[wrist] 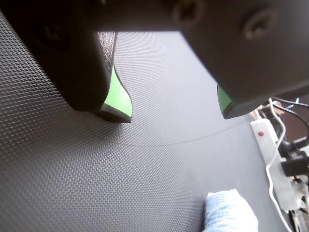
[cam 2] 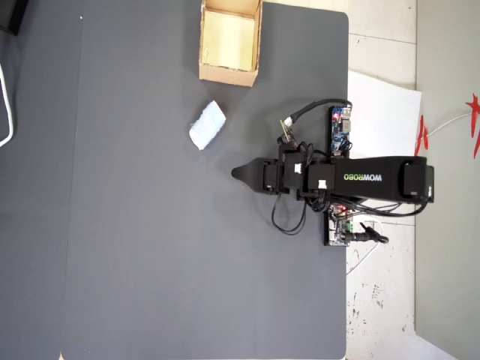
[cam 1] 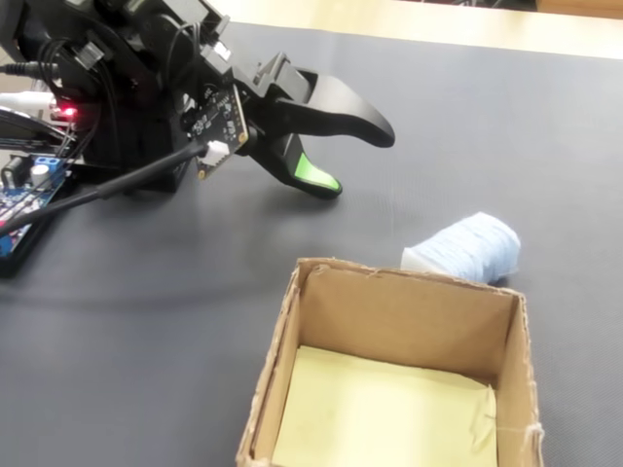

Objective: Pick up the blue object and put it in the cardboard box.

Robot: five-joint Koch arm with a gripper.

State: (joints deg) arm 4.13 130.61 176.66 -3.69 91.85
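The blue object [cam 1: 462,248] is a pale blue, whitish soft block lying on the dark mat just beyond the cardboard box [cam 1: 409,321]. The box is brown, has no lid, and its yellowish floor is bare. In the overhead view the blue object [cam 2: 208,125] lies below the cardboard box [cam 2: 229,75] and up-left of my gripper [cam 2: 238,174]. My gripper [cam 1: 357,163] hovers low over the mat, left of the block and apart from it. Its jaws stand open, green pads showing and nothing between them. In the wrist view the gripper [wrist: 175,113] frames bare mat, with the blue object [wrist: 229,212] at the bottom right.
A white power strip with cables [wrist: 270,145] lies at the mat's right edge in the wrist view. Circuit boards with wires [cam 2: 341,127] sit beside the arm's base. A white sheet [cam 2: 382,112] lies off the mat. Bare dark mat [cam 2: 135,225] spreads to the left in the overhead view.
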